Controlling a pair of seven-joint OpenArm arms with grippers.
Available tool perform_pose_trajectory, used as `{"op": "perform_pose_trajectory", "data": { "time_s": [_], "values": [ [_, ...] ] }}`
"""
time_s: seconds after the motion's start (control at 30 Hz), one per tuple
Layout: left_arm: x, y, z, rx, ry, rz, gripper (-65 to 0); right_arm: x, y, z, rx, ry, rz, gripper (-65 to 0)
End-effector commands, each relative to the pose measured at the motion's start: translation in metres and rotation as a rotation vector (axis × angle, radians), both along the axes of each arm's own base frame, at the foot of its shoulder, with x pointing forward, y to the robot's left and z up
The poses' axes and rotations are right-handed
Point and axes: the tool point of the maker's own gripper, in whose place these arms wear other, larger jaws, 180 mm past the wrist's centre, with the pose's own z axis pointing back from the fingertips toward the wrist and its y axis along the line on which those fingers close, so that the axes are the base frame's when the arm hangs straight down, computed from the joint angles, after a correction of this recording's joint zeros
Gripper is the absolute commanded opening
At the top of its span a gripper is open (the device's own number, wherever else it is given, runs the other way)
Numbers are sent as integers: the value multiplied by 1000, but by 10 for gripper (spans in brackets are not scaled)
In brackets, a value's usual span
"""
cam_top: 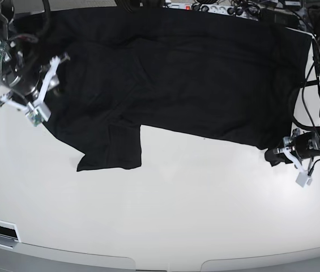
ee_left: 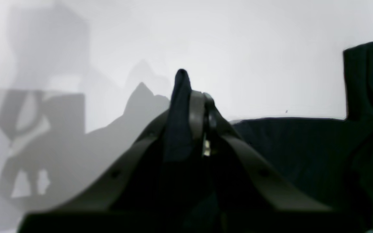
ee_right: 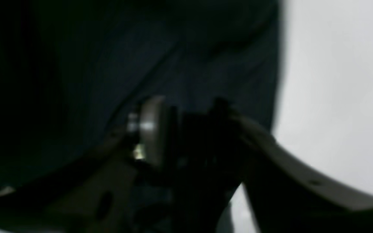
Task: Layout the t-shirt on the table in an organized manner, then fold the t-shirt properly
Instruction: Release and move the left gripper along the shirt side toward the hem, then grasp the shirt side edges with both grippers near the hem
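I am looking at the white counter first, and it is carrying the black t-shirt, which is lying spread across the far half with its long axis running side to side between my two arms, one sleeve sticking out toward the near edge

The left claw is sitting at the shirt's near corner on the base view's right, and in the left wrist view its jaws are pressed together, pinching a bunched tip of the black cloth that is poking up past them. From this claw the body of the shirt is stretching away sideways toward the other arm and back toward the far edge

The right claw is hovering at the opposite end, over the shirt's side edge, and its white fingers are standing apart in the base view. The right wrist view is too blurred for me to tell whether any cloth is caught between them

I am judging that the left arm is the one already gripping, so any straightening pull would be running along the shirt's long axis, away from the right claw
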Motion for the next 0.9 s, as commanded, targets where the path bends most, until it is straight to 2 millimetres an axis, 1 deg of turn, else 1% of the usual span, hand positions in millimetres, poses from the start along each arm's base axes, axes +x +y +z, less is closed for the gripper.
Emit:
{"op": "perform_pose_trajectory", "data": {
  "time_s": [0.0,0.03,0.07,0.13,0.33,0.5,0.57,0.63,0.73,0.8,0.87],
  "values": [
    [11,11,17,5,-51,12,-650,16,-8,14,-21,-71,-30,-291],
    [8,13,16,8,-47,15,-650,25,-13,17,-23,-100,-70,-259],
    [5,16,13,12,-39,17,-650,32,-17,18,-23,-117,-101,-241],
    [0,19,10,16,-28,23,-650,45,-22,13,-10,-113,-142,-239],
    [-11,21,1,17,-5,27,-650,84,-36,-28,87,-38,-288,-239],
    [-22,21,-8,18,19,25,-650,110,-52,-43,285,-4,-385,-239],
    [-23,21,-9,17,19,27,-650,117,-60,-47,371,3,-412,-239],
    [-23,21,-9,17,18,28,-650,118,-59,-51,468,15,-410,-239],
    [-23,21,-9,11,15,30,-650,113,-45,-64,585,54,-384,-239],
    [-22,20,-8,-1,10,34,-650,110,-34,-74,629,79,-369,-239],
    [-22,19,-7,-9,7,37,-650,107,-28,-80,644,88,-360,-239]
  ]
}}
